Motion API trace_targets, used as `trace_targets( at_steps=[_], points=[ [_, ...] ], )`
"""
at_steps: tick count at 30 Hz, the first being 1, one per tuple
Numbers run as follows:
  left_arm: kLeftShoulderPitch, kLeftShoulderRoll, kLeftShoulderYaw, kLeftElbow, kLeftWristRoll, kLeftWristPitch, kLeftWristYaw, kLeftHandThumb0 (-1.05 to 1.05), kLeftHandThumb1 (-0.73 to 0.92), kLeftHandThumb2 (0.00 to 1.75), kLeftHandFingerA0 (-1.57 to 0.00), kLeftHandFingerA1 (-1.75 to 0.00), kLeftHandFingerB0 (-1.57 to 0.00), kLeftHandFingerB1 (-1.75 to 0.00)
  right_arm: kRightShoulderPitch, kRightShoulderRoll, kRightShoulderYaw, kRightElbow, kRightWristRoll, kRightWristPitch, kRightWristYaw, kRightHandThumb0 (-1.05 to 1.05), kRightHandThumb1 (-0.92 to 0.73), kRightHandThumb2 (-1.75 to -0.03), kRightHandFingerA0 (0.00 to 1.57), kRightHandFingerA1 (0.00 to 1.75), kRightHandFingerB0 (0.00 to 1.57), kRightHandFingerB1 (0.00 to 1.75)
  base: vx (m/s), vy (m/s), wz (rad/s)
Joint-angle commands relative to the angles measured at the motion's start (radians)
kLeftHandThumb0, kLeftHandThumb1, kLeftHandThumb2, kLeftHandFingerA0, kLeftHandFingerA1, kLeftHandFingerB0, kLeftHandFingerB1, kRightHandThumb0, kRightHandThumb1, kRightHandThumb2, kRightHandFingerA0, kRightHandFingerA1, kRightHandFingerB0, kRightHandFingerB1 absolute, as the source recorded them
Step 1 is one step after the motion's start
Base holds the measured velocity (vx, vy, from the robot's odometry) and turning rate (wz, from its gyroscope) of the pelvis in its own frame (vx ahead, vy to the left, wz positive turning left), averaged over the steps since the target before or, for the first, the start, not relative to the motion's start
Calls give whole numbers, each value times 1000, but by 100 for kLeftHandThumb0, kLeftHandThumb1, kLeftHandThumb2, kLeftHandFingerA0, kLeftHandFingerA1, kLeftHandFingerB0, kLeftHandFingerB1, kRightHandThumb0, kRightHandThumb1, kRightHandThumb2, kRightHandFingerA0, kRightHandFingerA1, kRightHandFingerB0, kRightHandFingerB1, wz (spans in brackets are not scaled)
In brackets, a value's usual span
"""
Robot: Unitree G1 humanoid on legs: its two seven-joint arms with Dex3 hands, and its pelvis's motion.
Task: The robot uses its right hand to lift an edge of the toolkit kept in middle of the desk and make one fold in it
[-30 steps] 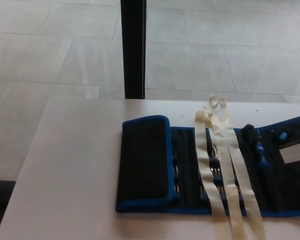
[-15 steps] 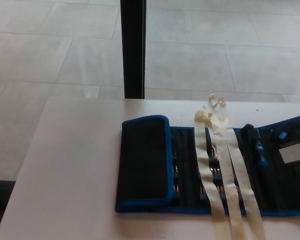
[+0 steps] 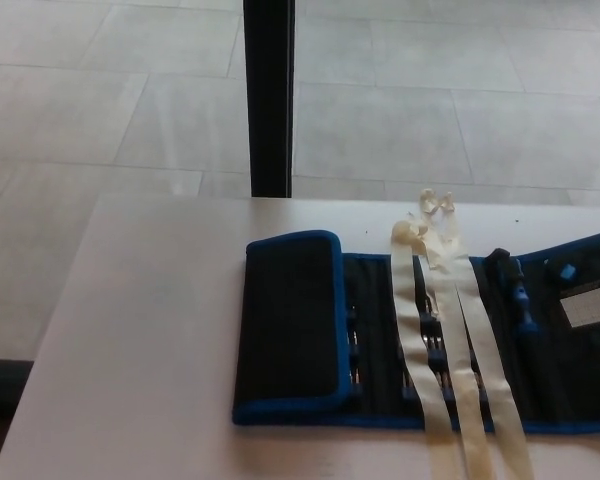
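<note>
Toolkit (image 3: 420, 340): black fabric roll with blue trim, lying flat on the desk (image 3: 150, 340), in its middle and toward the right half of the head view; its right end runs out of frame. Near edge roughly parallel to the desk's near edge.

Left end flap (image 3: 288, 325) is already folded over onto the kit's inner side, making a plain black panel edged in blue. Flap lies flat, its right border covering the first row of pockets.

Inside, right of the flap: rows of small tools in pockets (image 3: 355, 345), too dim and blurred to tell apart. Further right, a black-and-blue handled tool (image 3: 512, 290) lies along the kit, and a pale label patch (image 3: 590, 305) sits near the frame edge.

Three cream ribbons (image 3: 450, 350) cross the open kit from far edge to near edge, side by side, their far ends bunched in a loose knot on the desk just beyond the kit; near ends hang past the desk's front.

Robot hands: neither one shows, so whether they are open or closed cannot be told.

Beyond the desk: a black upright post (image 3: 270, 95) and a grey tiled floor (image 3: 430, 100).
</note>
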State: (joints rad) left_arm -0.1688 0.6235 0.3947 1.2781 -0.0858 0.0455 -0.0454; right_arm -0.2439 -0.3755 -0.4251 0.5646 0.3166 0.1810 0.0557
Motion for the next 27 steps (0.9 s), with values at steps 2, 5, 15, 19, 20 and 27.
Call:
trace_targets(
  at_steps=[2, 5, 15, 19, 20, 27],
  points=[
    [9, 21, -2, 6, -6, 4, 0, -75, 89, 66, -50, -67, -41, -52, 0, -28, -25, 9, 4, 28, 14, -60, -75, -63, 66, 50, 47, 41, 0, 0, 0],
    [7, 22, -15, 5, 5, 3, 5, -75, 89, 65, -53, -69, -42, -52, -7, -22, -8, 13, 1, 50, 38, -63, -60, -93, 54, 60, 40, 53, 0, 0, 0],
    [6, 28, -31, -1, 7, 6, 6, -76, 90, 66, -51, -66, -41, -50, -13, 6, 49, 41, -8, 128, 57, -56, -77, -63, 62, 49, 47, 42, 0, 0, 0],
    [-1, 29, -35, 7, 6, -2, 2, -74, 89, 66, -52, -70, -43, -54, -25, 20, 49, 47, 3, 149, 57, -56, -77, -63, 62, 53, 48, 44, 0, 0, 0],
    [-2, 29, -31, 8, 0, 0, 0, -74, 89, 66, -51, -69, -41, -52, -26, 17, 55, 46, -1, 148, 65, -57, -78, -63, 62, 54, 47, 44, 0, 0, 0],
    [1, 31, -42, -2, 9, -2, -4, -75, 91, 67, -50, -66, -38, -50, -46, 3, 42, 50, 13, 208, 67, -56, -79, -64, 59, 50, 43, 42, 0, 0, 0]
  ],
)
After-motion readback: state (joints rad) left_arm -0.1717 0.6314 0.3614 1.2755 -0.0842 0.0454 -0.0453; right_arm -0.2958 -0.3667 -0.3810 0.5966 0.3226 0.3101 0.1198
